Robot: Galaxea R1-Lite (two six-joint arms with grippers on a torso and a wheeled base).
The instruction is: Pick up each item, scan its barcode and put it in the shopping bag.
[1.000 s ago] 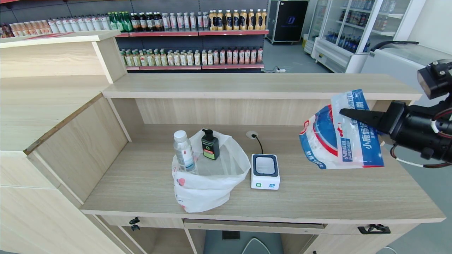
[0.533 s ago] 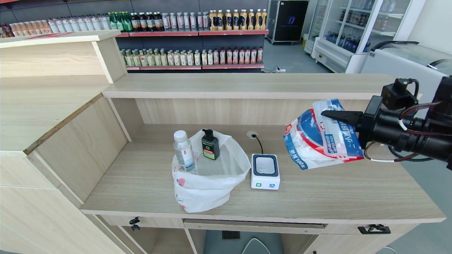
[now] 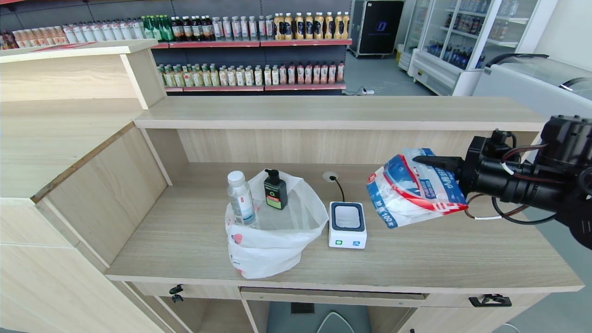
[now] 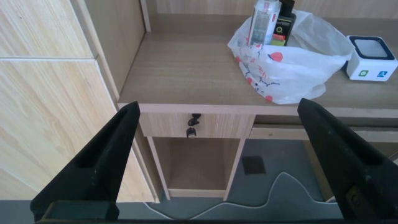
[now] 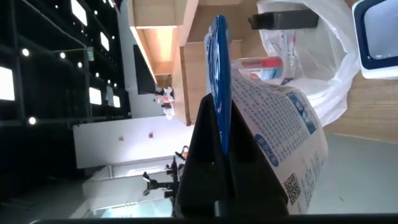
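Note:
My right gripper (image 3: 431,162) is shut on the top edge of a blue, white and red plastic package (image 3: 411,192). It holds the package in the air just right of the white barcode scanner (image 3: 347,224) and a little above it. In the right wrist view the gripper (image 5: 214,111) pinches the package (image 5: 283,118), with the scanner (image 5: 380,31) beyond it. The white shopping bag (image 3: 273,238) lies open left of the scanner, holding a clear water bottle (image 3: 241,198) and a black pump bottle (image 3: 275,189). My left gripper (image 4: 217,107) is open, in front of the counter and well above its top, well short of the bag (image 4: 292,62).
The wooden counter (image 3: 439,259) has a raised ledge (image 3: 342,113) at the back and a tall side panel (image 3: 106,194) on the left. The scanner's cable (image 3: 339,187) runs to a hole in the counter. A keyed drawer (image 4: 193,123) sits below the counter edge.
My right gripper has carried the package left and down toward the scanner. The package has tilted from nearly upright to flatter. The bag and bottles have stayed put.

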